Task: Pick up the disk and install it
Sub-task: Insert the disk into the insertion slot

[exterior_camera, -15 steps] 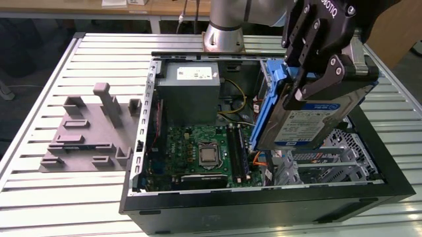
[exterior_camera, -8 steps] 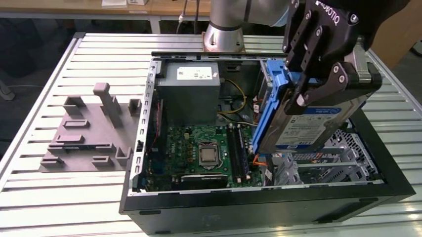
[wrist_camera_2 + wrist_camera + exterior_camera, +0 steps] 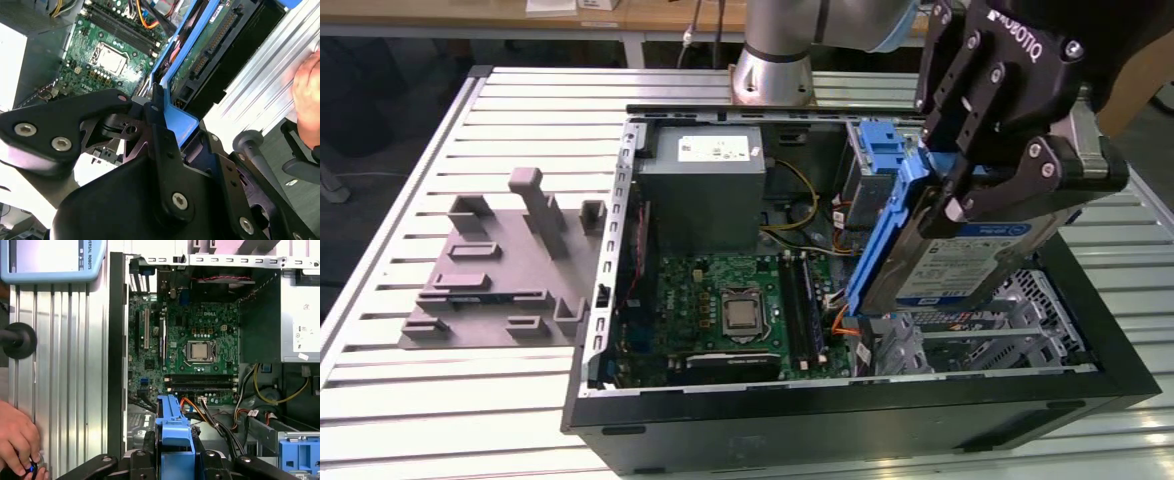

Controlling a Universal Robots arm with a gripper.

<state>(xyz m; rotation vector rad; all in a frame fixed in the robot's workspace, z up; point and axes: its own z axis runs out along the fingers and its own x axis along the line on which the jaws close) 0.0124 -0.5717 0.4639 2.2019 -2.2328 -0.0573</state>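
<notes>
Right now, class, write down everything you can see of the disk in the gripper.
The disk is a flat silver-grey metal hard drive with a blue-and-white label, framed by a blue plastic carrier. The second wrist view shows its green circuit board and connectors. It is tilted steeply over the drive bay at the exterior view's right of the open computer case. The gripper clamps its upper end.

One disk (image 3: 963,262), one end effector (image 3: 954,200), one open computer case (image 3: 854,408), one motherboard (image 3: 707,290), one power supply (image 3: 700,195), one hand (image 3: 17,440)
</notes>
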